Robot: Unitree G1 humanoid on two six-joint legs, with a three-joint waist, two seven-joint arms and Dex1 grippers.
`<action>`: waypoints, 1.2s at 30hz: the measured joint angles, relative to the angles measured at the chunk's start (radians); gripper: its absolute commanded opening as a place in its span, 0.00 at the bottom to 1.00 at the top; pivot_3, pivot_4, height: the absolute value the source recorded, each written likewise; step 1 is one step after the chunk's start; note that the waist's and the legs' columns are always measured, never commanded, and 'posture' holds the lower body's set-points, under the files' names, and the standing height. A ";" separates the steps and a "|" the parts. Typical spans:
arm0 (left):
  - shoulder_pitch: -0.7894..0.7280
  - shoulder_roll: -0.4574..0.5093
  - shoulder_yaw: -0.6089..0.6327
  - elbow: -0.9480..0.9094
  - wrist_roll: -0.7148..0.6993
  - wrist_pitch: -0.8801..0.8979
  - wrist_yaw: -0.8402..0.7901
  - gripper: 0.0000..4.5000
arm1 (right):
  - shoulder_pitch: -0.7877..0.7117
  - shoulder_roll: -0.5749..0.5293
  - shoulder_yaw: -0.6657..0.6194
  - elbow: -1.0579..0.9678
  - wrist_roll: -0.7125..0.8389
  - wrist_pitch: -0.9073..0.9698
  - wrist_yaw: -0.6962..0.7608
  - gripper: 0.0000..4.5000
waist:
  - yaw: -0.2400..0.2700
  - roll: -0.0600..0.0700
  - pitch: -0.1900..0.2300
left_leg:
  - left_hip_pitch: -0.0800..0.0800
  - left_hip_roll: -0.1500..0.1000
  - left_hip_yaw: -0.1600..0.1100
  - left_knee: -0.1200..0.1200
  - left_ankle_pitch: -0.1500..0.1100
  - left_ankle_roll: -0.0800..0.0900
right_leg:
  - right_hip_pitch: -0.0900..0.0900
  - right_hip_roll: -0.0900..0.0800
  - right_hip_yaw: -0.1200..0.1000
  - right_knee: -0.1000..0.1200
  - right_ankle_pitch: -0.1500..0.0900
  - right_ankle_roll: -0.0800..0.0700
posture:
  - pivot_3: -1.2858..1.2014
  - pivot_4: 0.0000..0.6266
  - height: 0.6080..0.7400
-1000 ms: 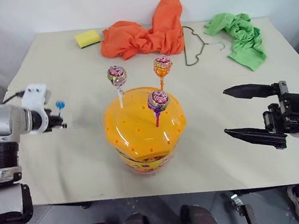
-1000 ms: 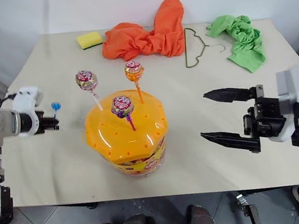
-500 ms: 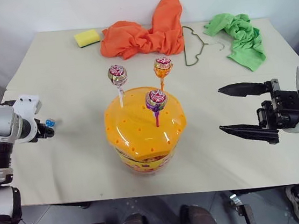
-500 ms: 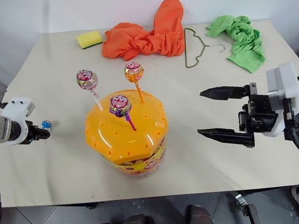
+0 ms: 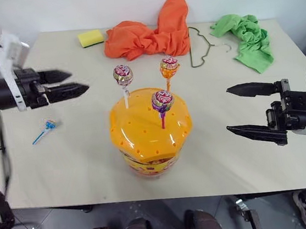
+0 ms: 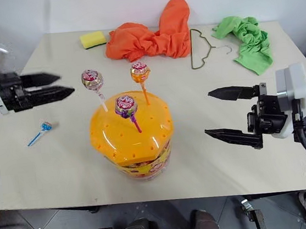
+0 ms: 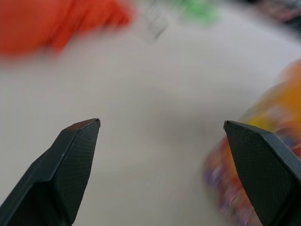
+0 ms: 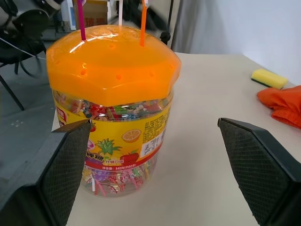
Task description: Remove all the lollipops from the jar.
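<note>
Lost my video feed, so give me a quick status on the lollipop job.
Left end effector open, empty; right end effector open, empty beside jar. Three lollipops in jar lid; one blue-stick lollipop out on table. Nothing blocking.

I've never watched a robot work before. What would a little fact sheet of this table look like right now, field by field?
Jar: clear plastic jar with an orange lid, upright at the table's front middle
Lollipops in lid: three, on a white stick, an orange stick and a red stick
Lollipop on table: blue-stick lollipop, lying left of the jar
Left gripper: open, empty, raised left of the jar
Right gripper: open, empty, right of the jar
Behind: yellow sponge, orange cloth, wire hanger, green cloth
</note>
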 measured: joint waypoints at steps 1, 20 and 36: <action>0.013 -0.020 0.016 0.011 -0.014 -0.075 -0.060 1.00 | 0.000 0.000 0.000 0.000 0.000 0.000 0.000 1.00 | -0.002 0.000 0.000 | 0.000 0.000 0.000 0.000 0.000 0.000 | 0.000 0.000 0.000 0.000 0.000 0.000 | 0.52 0.24 1.00; -0.109 -0.220 -0.279 0.151 -0.133 -0.438 -0.401 0.96 | 0.049 -0.018 -0.058 -0.035 0.028 0.010 -0.023 1.00 | -0.005 0.000 0.000 | 0.000 0.000 -0.001 0.000 0.000 0.001 | 0.001 0.000 -0.002 0.000 0.000 0.000 | 0.52 0.24 1.00; -0.201 -0.240 -0.284 0.161 -0.201 -0.382 -0.400 0.00 | 0.147 -0.017 -0.129 -0.122 0.049 0.022 -0.098 1.00 | -0.002 0.000 0.000 | -0.001 0.000 -0.004 0.002 0.000 0.001 | 0.002 0.000 -0.002 0.000 0.000 0.000 | 0.52 0.24 1.00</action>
